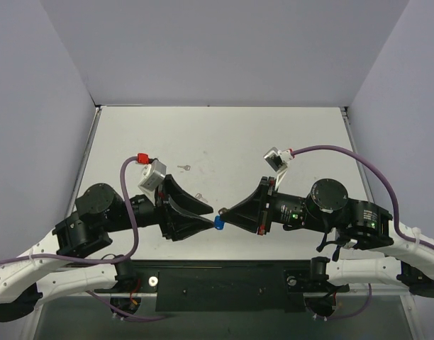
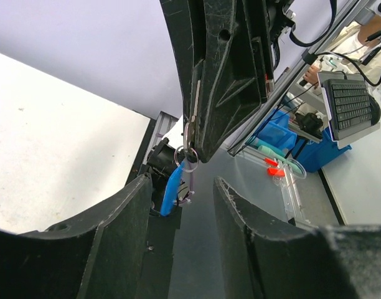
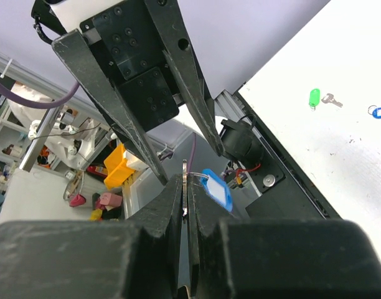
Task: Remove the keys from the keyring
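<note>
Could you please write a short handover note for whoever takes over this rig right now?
Right end effector: shut on what looks like a silvery metal key, with the keyring hanging from it.
Left end effector: open, its tips near the blue oblong plastic tag hanging from that ring, not gripping it.
Done: a green plastic tag and a separate key lie loose on the white table, a second blue tag near them.
Left: free the hanging blue tag from the ring.

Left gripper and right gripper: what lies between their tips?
A blue tag hanging from a small ring at the tip of the shut right gripper. The right wrist view shows it best.
</note>
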Robot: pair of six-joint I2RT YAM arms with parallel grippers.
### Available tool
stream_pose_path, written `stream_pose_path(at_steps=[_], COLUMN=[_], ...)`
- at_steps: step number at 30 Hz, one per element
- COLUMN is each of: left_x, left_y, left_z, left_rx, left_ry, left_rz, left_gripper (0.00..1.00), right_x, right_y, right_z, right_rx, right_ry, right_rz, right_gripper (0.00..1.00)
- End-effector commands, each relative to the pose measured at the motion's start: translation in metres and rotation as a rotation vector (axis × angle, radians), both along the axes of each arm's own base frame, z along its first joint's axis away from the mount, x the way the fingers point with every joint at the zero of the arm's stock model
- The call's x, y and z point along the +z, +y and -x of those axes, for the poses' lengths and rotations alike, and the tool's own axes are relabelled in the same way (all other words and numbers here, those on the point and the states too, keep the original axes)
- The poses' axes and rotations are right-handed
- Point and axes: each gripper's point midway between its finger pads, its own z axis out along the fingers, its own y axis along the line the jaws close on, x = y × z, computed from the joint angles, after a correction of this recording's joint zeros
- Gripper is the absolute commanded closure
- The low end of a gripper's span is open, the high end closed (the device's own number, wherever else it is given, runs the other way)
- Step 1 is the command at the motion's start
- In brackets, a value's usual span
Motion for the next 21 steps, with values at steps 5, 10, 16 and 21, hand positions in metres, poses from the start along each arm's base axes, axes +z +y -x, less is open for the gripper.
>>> stream_pose_path(at_steps=[5, 10, 16, 21], left_x=[0.025, 0.029, 0.034, 0.034], left_y=[-0.011, -0.014, -0.017, -0.019], left_z=[0.009, 0.009, 0.008, 0.008], left_rx=[-0.069, -0.080, -0.079, -0.087], left_ry=[-0.044, -0.067, -0.084, -0.090], left_rz=[0.065, 0.071, 0.073, 0.068], left_gripper=[0.46, 0.40, 0.40, 0.44], right_x=[0.037, 0.038, 0.036, 0.033], right_y=[-0.004, -0.003, -0.001, 0.002], right_z=[0.001, 0.001, 0.002, 0.002], right_rx=[-0.006, -0.003, 0.002, 0.008], right_ry=[-0.032, -0.032, -0.028, -0.019], right_rz=[-0.113, -0.114, -0.114, -0.113], right_gripper=[1.00, 1.00, 1.00, 1.00])
